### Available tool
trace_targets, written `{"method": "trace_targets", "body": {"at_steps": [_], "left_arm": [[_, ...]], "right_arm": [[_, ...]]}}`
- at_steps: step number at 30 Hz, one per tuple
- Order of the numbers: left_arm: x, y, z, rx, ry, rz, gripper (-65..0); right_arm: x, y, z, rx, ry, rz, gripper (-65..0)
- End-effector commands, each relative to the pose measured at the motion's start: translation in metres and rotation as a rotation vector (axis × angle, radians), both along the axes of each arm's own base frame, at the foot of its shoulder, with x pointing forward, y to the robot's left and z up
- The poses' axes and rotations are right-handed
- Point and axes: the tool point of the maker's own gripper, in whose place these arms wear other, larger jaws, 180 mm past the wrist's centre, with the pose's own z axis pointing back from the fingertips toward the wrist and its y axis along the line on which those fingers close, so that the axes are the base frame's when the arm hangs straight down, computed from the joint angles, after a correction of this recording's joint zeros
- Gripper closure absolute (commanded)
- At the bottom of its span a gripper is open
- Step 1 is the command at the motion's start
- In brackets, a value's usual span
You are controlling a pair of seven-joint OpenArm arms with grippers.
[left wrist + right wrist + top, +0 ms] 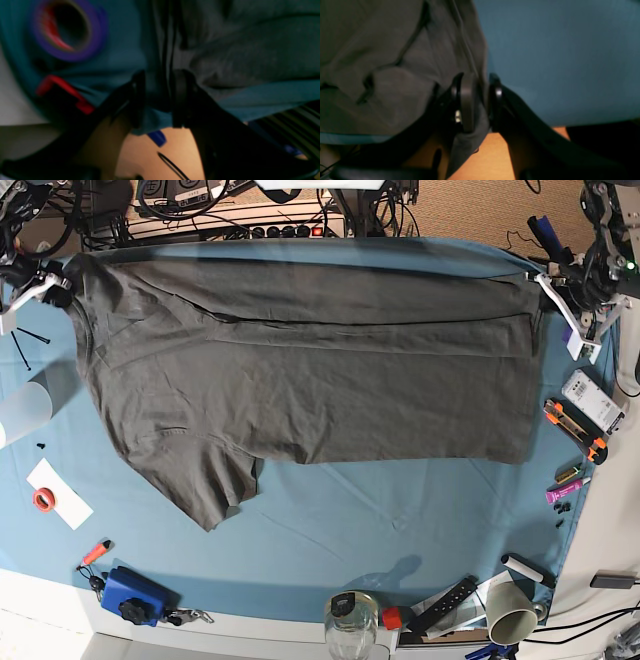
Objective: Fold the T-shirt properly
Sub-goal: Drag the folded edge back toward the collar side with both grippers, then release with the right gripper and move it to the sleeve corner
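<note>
Writing: none readable on anything; small items along the table cloth [330, 550] edges are too small to tell.
T-shirt [300, 370]: spread flat across the cloth's far half, top edge folded over, one sleeve toward the near left.
Left gripper [157, 100]: jaws parted, dark fabric hanging between; grip unclear, view blurred.
Right gripper [480, 100]: narrow gap, shirt hem between jaws; hold uncertain.
Tape roll [67, 30]: purple, blurred.
</note>
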Motion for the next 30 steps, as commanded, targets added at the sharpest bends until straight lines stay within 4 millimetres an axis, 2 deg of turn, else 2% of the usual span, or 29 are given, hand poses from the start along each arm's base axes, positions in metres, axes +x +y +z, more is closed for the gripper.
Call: {"method": "trace_targets", "body": {"at_steps": [1,7,11,15,19,26,28,30], "left_arm": [[0.012,0.003,0.017,0.034,-0.071,-0.02,-18.5],[0.05,-0.008,0.063,0.081,-0.34,-0.071,-18.5],[0.064,-0.011,0.078,0.078,-0.415,-0.076,-18.5],[0.065,-0.01,0.078,0.077,-0.409,-0.067,-18.5],[0.06,-0.013,0.073,0.054,-0.37,-0.069,-18.5],[0.053,-0.012,0.067,0.056,-0.32,-0.068,-18.5],[0.054,-0.012,0.067,0.056,-0.321,-0.068,-18.5],[0.054,-0.012,0.067,0.056,-0.323,-0.068,-18.5]], "right_arm": [[0.014,-0.007,0.023,-0.053,-0.065,0.025,-11.0],[0.038,-0.003,0.052,-0.131,-0.158,0.064,-11.0],[0.059,0.0,0.071,-0.173,-0.265,0.113,-11.0],[0.077,-0.005,0.089,-0.212,-0.371,0.098,-11.0],[0.09,-0.018,0.092,-0.265,-0.362,0.026,-11.0],[0.114,0.006,0.077,-0.277,-0.308,0.109,-11.0],[0.121,0.008,0.078,-0.301,-0.306,0.122,-11.0],[0.133,0.006,0.087,-0.339,-0.34,0.12,-11.0]]}}
